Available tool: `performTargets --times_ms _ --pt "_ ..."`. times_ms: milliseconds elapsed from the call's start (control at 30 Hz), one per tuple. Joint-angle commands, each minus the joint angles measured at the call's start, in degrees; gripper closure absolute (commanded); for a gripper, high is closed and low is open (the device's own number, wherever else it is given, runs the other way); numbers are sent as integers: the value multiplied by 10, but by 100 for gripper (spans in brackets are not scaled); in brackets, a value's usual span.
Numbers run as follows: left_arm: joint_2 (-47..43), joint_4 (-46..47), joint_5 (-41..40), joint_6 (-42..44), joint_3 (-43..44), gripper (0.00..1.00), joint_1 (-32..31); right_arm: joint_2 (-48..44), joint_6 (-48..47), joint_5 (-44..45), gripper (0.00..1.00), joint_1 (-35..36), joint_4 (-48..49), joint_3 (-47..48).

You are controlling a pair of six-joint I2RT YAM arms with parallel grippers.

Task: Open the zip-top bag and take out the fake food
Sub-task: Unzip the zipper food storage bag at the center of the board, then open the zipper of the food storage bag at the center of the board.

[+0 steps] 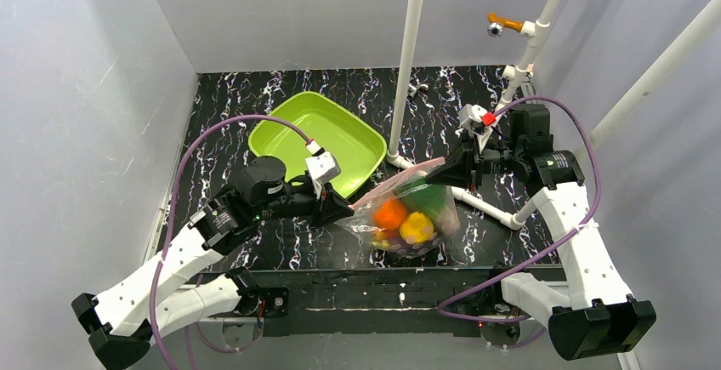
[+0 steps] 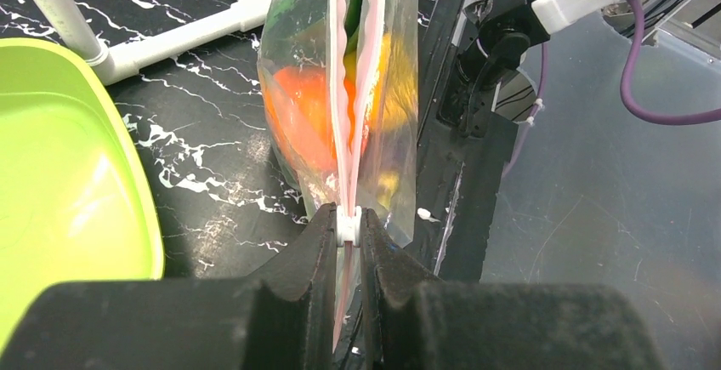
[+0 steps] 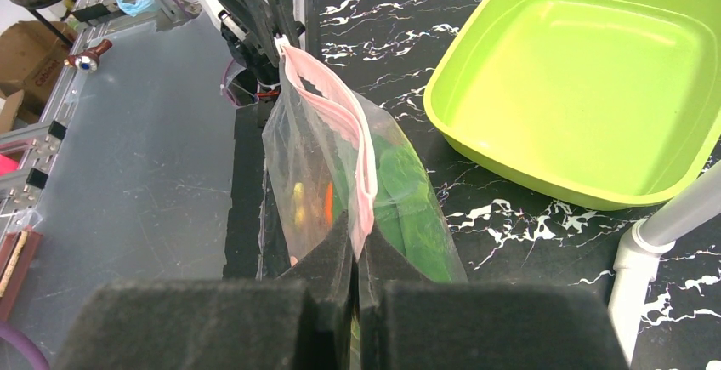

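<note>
Now you have the zip-top bag (image 1: 406,213) strung between both arms at the near middle of the table (image 1: 229,106). It hangs just right of the lime-green tray (image 1: 281,136), with its pinkish zip strip (image 2: 353,89) turned up. That orientation makes sense: the fake food (image 1: 404,221) sinks to the bottom, away from the seal, so nothing presses on the strip or spills while you work it. You can see an orange fruit (image 1: 391,213), a yellow lemon (image 1: 417,228) and a green piece (image 1: 434,200) bunched low inside.

Your left gripper (image 2: 349,227) is clamped on the near-left end of the strip, jaws closed around a small white piece (image 2: 347,224) that looks like the slider. Your right gripper (image 3: 355,247) is pinched closed on the opposite end, on the far-right side. Holding both ends pulls the strip into a straight, taut line, which I judge lets a slider run freely instead of bunching the plastic.

From the left wrist view, the two halves of the strip seem to part toward the far end, with green showing between them. You cannot tell how far the seal is open. Whether the bag's bottom rests on the table is also unclear. The tray sits close by on the left, likely the place for the food once it comes out.
</note>
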Motion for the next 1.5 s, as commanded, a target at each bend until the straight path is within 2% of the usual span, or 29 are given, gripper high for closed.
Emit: performTargets --times_ms 0,400,567,700,733,800,867,900,1033,1167,1267,1467 --pt "-21 -43 -8 12 -10 100 5 -7 -8 -4 99 -10 16 0" --pt "-34 -77 -20 23 -10 100 5 -7 -8 -4 99 -13 17 0" --pt "-63 -158 -73 61 -23 100 5 -5 -8 -3 99 -18 16 3" --pt "-77 -130 -64 49 -29 100 5 -1 -8 -2 99 -18 15 6" --pt "-78 -117 -61 32 -30 89 5 -1 -9 -2 99 -18 13 6" --pt "-85 -35 -31 -31 -38 36 5 2 -22 -2 99 -18 2 10" --pt "-90 -2 -34 -63 -37 7 5 4 -39 -2 99 -18 -12 17" --pt "-92 20 -42 -78 -34 2 5 6 -54 -1 99 -17 -23 22" --pt "-82 74 -68 -130 -11 2 5 14 -120 11 99 -11 -86 45" --pt "-11 93 -66 -162 33 3 5 17 -132 10 99 -10 -95 47" --pt "49 81 -70 -156 72 11 5 15 -135 10 99 -9 -97 46" --pt "125 103 -25 -122 109 26 5 11 -136 10 99 -10 -97 41"
